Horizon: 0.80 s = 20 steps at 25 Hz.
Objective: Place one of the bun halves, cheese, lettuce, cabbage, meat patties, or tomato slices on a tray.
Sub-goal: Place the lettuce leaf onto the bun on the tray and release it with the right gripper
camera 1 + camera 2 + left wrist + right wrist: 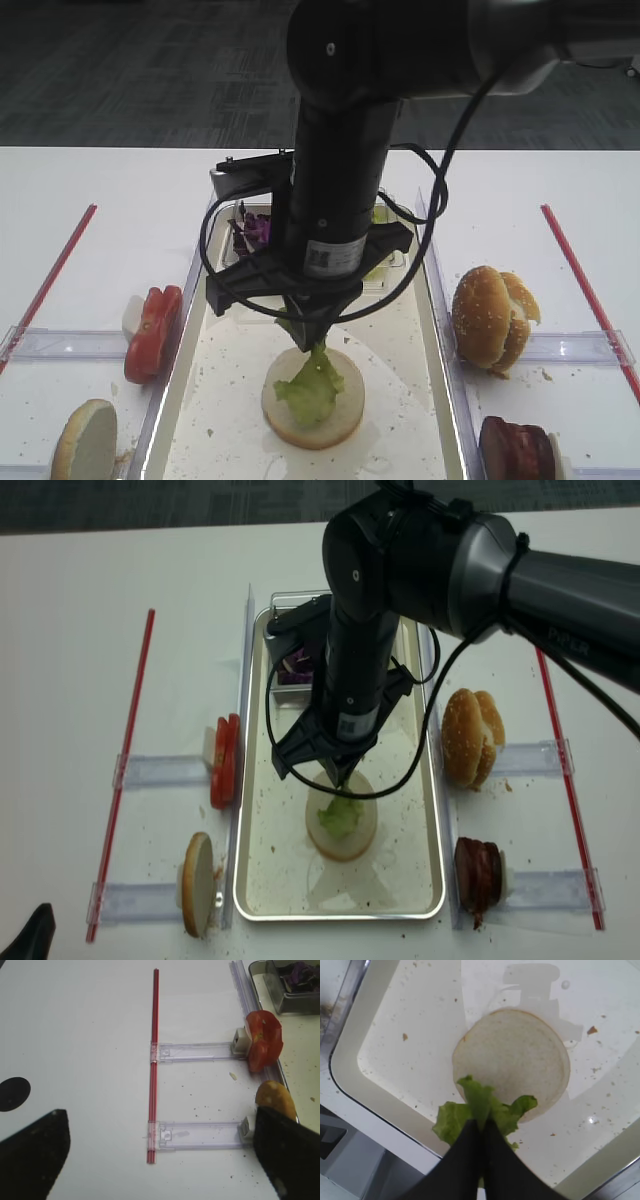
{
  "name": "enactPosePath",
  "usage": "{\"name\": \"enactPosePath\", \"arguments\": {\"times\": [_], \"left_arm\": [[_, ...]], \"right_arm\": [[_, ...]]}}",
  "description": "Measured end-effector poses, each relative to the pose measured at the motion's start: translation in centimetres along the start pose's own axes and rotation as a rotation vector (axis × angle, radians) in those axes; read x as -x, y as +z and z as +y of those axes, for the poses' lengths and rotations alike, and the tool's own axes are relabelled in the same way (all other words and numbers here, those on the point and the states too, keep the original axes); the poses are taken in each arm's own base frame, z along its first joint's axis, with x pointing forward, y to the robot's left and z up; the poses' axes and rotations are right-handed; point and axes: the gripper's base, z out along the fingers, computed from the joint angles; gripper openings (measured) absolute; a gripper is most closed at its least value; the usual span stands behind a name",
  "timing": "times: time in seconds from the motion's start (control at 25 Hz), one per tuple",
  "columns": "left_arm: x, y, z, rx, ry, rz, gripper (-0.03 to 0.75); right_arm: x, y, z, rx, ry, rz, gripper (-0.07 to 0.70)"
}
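My right gripper [312,340] [482,1125] is shut on a light green lettuce leaf [312,385] [480,1105]. The leaf hangs over a pale bun half [300,428] [515,1060] that lies cut face up in the middle of the cream tray [400,400] [400,860]. The leaf's lower end reaches the bun's face. In the left wrist view my left gripper [162,1112] stands open over the white table to the left of the tray, with nothing between its fingers.
Tomato slices [152,330] [262,1040] and another bun half [85,440] stand in clear holders left of the tray. Sesame buns [490,315] and meat patties [515,450] stand on the right. Purple cabbage [255,230] sits in a clear box at the tray's far end. Red strips [50,275] line the holders' outer ends.
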Motion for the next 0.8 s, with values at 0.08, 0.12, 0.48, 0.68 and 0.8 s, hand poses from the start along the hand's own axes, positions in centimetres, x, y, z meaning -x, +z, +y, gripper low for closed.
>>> {"name": "enactPosePath", "arguments": {"times": [0.08, 0.12, 0.48, 0.68, 0.8], "left_arm": [[0.0, 0.0, 0.0, 0.0, 0.0, 0.0, 0.687], [0.0, 0.0, 0.0, 0.0, 0.0, 0.0, 0.687], [0.0, 0.0, 0.0, 0.0, 0.0, 0.0, 0.687], [0.0, 0.0, 0.0, 0.0, 0.0, 0.0, 0.687], [0.0, 0.0, 0.0, 0.0, 0.0, 0.0, 0.687]], "right_arm": [[0.2, 0.4, -0.1, -0.001, 0.002, 0.0, 0.045], [0.2, 0.5, -0.1, -0.001, 0.003, -0.001, 0.045], [1.3, 1.9, -0.3, -0.01, -0.001, 0.004, 0.045], [1.6, 1.7, -0.3, -0.01, -0.005, -0.006, 0.045], [1.6, 2.2, -0.4, -0.015, -0.003, 0.019, 0.045]]}}
